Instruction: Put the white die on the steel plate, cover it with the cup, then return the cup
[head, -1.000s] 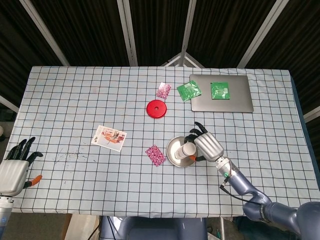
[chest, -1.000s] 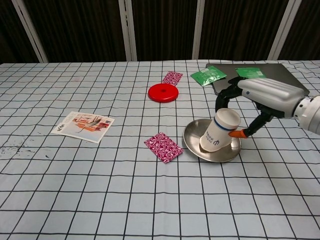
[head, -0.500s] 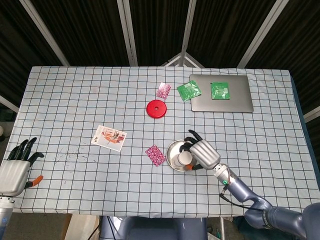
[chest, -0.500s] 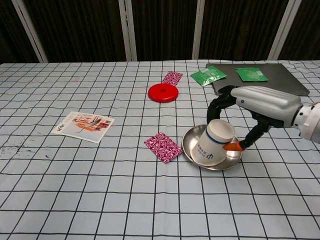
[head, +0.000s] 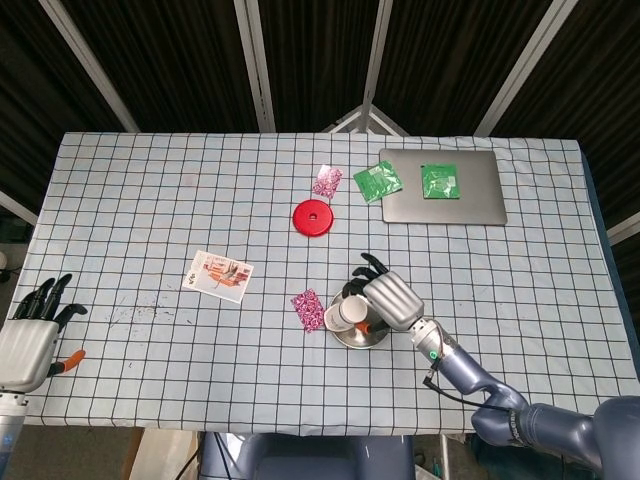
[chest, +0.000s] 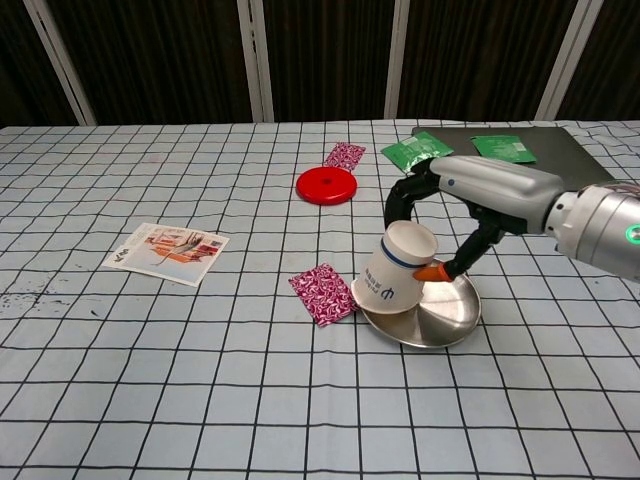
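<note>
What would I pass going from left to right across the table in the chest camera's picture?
Printed picture card → red-and-white patterned packet → white paper cup, tilted, held by the robot's right hand → grey laptop at the far right.

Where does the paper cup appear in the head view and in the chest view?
Head view: cup, lower centre, left of the right hand.
Chest view: cup, right of centre, tilted over the plate's left rim.
Shared landmark: the steel plate under it.
</note>
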